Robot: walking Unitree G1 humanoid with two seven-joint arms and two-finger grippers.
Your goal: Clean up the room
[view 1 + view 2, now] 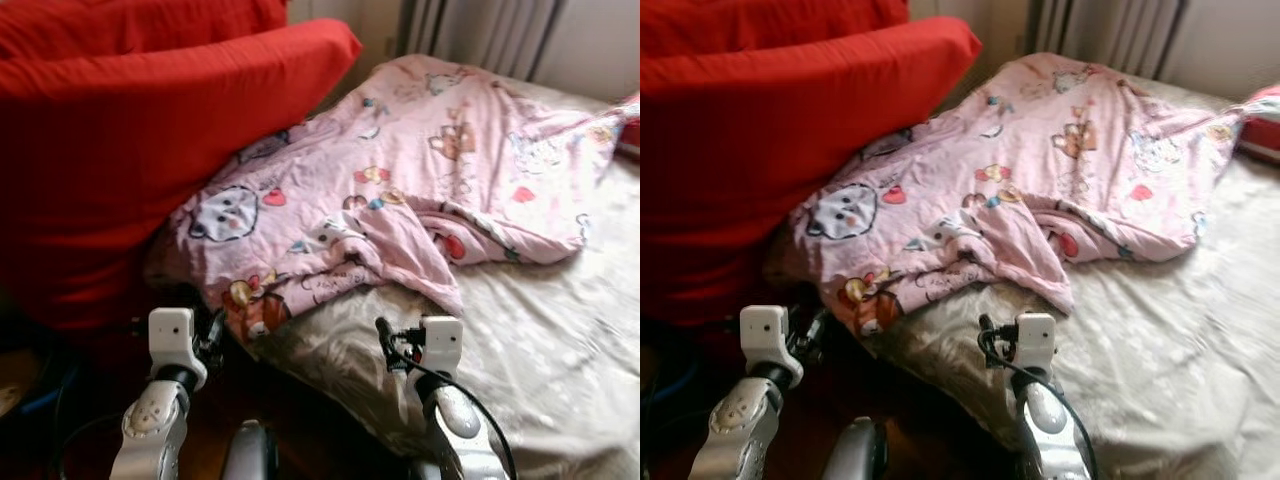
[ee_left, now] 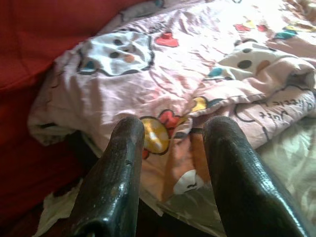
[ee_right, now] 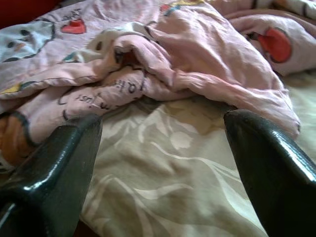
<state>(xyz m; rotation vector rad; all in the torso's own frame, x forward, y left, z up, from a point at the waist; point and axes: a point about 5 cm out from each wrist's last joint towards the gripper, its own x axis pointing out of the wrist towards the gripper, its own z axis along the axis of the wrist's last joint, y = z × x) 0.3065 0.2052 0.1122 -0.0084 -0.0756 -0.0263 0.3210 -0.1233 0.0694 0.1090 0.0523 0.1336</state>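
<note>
One pink blanket (image 1: 400, 180), two red pillows (image 1: 120, 150), two claws.

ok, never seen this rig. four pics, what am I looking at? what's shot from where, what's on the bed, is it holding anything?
It is a humanoid robot with two silver arms, each ending in a tool of two long black fingers. The two wide pictures come from a stereo camera on its head, looking down at a bed with a pale patterned sheet. The other two come from cameras on the wrists, each looking along that arm's own fingers.

On the bed lies a crumpled pink blanket printed with cartoon animals and hearts. A large red pillow leans against it on the robot's left.

The left tool points at the blanket's near edge, and the right tool at the sheet just below the blanket's folds. Both are open and hold nothing.
</note>
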